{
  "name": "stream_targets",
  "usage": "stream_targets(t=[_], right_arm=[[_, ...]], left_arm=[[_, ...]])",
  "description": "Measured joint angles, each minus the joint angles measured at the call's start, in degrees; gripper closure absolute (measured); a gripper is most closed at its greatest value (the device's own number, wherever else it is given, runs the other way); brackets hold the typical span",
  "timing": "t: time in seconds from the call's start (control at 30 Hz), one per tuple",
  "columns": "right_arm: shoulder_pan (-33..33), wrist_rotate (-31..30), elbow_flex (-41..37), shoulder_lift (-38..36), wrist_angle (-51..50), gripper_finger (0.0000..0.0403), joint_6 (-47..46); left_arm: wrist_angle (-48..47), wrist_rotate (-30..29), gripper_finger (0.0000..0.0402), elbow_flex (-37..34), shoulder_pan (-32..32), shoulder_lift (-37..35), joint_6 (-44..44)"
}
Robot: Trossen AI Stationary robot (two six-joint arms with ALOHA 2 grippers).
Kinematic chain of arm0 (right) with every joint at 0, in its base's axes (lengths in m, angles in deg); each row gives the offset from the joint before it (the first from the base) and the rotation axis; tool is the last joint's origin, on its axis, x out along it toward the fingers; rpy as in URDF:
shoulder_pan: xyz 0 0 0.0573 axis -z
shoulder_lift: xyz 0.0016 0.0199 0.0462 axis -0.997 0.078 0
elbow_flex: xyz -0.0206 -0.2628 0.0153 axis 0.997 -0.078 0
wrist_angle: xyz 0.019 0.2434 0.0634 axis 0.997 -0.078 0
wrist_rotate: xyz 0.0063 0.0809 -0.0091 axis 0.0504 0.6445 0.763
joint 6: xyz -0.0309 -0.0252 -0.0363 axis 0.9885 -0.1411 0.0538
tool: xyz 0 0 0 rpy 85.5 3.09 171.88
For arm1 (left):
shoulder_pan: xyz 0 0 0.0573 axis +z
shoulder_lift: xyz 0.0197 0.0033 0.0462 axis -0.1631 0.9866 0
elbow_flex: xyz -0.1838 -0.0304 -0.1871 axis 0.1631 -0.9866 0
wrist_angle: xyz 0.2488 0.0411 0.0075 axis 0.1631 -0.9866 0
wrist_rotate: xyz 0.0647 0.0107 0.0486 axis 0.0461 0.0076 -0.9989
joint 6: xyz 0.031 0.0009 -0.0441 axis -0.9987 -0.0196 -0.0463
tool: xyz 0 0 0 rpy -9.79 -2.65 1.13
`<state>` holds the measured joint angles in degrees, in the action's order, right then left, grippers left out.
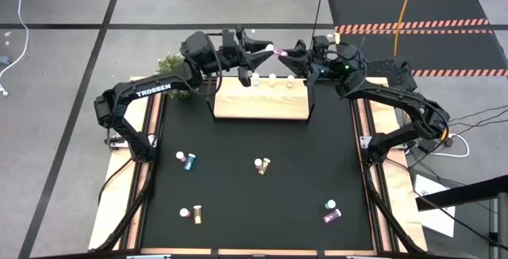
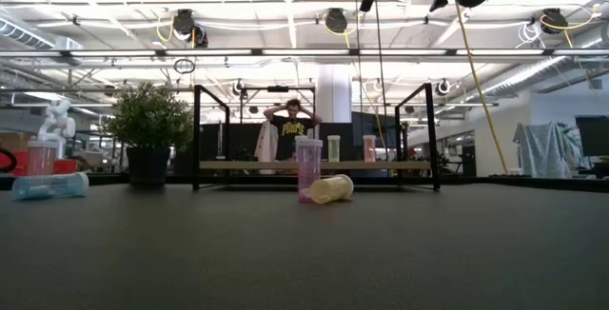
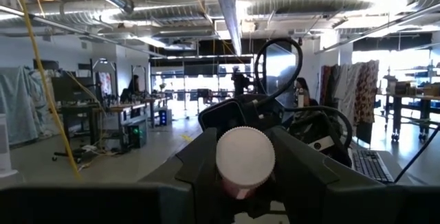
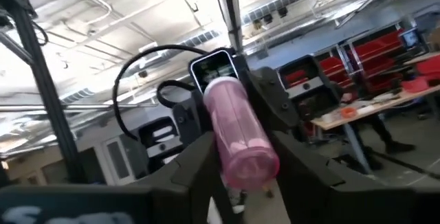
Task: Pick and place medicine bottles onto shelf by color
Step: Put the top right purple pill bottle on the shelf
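Observation:
A pink medicine bottle (image 1: 279, 52) with a white cap hangs in the air above the far edge of the shelf (image 1: 262, 104), a light wooden board on black posts. My left gripper (image 1: 267, 50) and my right gripper (image 1: 290, 56) meet at it from either side, both shut on it. Three bottles (image 1: 272, 78) stand in a row on the shelf's far edge. Several more bottles rest on the black table: a pink and a teal one (image 1: 189, 160), a yellow one lying on its side (image 2: 331, 189) beside an upright pink one (image 2: 308, 167). My left gripper pinches the pink bottle at its white cap end (image 3: 245, 157) between its two fingers. The fingers reach level from the table's left and lie along the bottle, whose cap faces back toward the wrist. My right gripper pinches the bottle's pink body near its base (image 4: 242, 148) between its two fingers (image 4: 194, 162). It comes from the table's right, fingers along the bottle. The bottle lies about level between the two grippers, clear of the shelf.
A small potted plant (image 1: 173, 70) stands at the table's far left corner. Two bottles (image 1: 191, 212) are near the front left and two (image 1: 331, 211) near the front right. Wooden rails (image 1: 141, 132) run along the table's sides. A person (image 2: 290, 129) stands far behind the shelf.

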<state>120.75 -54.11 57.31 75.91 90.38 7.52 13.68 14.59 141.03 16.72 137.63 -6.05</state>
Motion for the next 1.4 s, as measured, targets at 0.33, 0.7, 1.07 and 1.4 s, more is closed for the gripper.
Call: stream_targets(t=[0.33, 0.7, 1.07, 1.4], right_arm=[[0.04, 0.33, 0.00, 0.02, 0.60, 0.0237, 1.89], [0.04, 0.81, -0.07, 0.02, 0.60, 0.0319, 2.52], [1.18, 3.73, -0.09, -0.09, -0.53, 0.0308, 2.56], [3.33, 6.87, -0.09, -0.22, -3.81, 0.0308, 7.07]], left_arm=[[0.03, 0.04, 0.0270, 0.00, -0.04, 0.00, -0.62], [-1.92, 0.01, 0.0270, 0.02, -0.02, -0.02, -0.77], [-6.45, -0.75, 0.0267, 0.09, 1.62, -0.29, 8.48], [-31.75, 4.06, 0.0177, 9.81, 4.79, -1.12, 14.98]])
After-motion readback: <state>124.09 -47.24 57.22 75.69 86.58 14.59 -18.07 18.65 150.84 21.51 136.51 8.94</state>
